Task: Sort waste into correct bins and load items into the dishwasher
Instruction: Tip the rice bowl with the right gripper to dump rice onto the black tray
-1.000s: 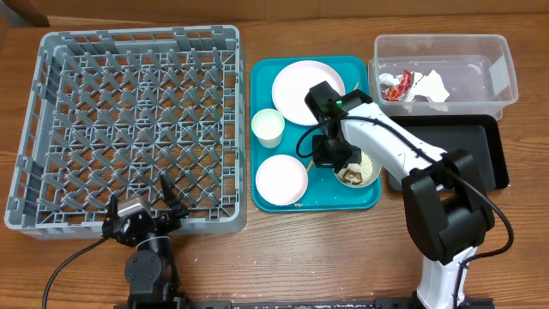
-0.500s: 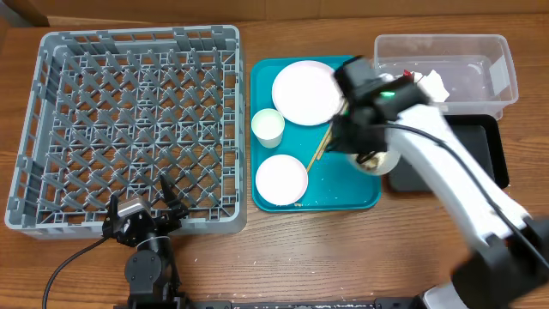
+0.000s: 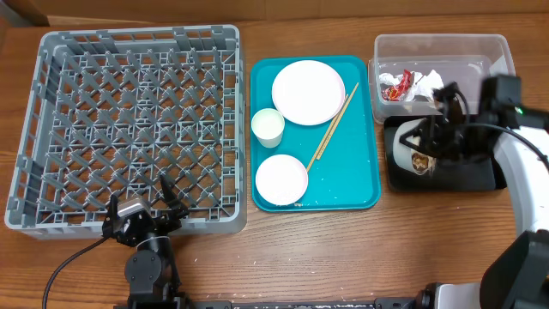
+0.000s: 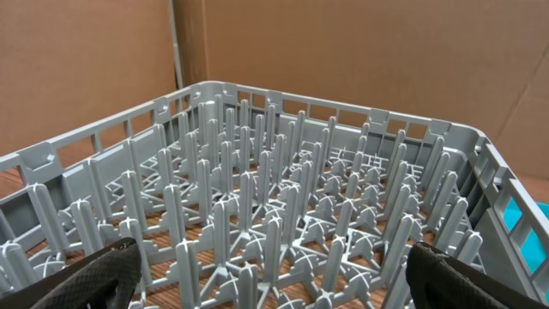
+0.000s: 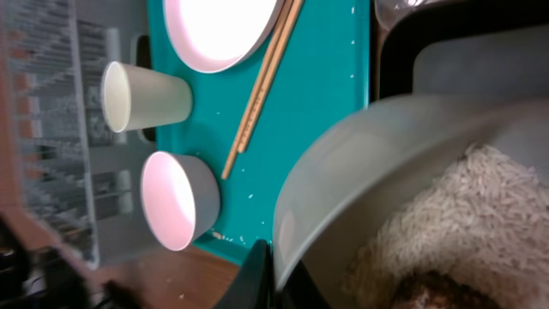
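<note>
Overhead view: right gripper [image 3: 439,137] clamped on the rice bowl [image 3: 410,151], tilted over the black tray [image 3: 482,178] at right, presumably for emptying

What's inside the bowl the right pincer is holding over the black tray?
White rice-like grains fill the bowl, with a brown lump among them. The grains cover the bowl's floor, so anything beneath them cannot be seen.
</note>
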Robot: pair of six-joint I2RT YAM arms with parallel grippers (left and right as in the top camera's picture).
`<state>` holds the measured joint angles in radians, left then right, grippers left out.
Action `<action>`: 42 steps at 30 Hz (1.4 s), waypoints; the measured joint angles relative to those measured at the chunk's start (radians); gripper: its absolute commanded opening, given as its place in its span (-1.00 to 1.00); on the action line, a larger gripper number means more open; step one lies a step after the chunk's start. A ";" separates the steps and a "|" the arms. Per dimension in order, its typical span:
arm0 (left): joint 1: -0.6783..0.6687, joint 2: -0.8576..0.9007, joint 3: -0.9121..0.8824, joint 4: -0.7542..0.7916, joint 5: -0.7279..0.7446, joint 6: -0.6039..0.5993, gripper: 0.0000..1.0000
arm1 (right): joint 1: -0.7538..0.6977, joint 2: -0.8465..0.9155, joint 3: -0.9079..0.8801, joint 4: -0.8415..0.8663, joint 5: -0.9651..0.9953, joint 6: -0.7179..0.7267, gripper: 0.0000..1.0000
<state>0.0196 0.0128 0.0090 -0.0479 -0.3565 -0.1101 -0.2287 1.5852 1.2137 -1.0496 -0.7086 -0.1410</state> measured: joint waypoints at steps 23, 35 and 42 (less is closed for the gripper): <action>0.000 0.000 0.000 0.000 0.000 0.000 1.00 | -0.308 0.095 -0.318 0.598 -0.815 0.142 -0.92; 0.000 0.000 0.000 0.000 0.000 0.000 0.99 | -0.362 0.097 -0.320 0.804 -0.828 0.647 -0.92; 0.000 0.000 0.000 0.000 0.000 0.000 1.00 | -0.301 0.014 -0.320 0.831 -0.777 0.679 -0.92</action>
<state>0.0196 0.0128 0.0090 -0.0479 -0.3561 -0.1101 -0.5301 1.5997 0.8936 -0.2188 -1.4857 0.5381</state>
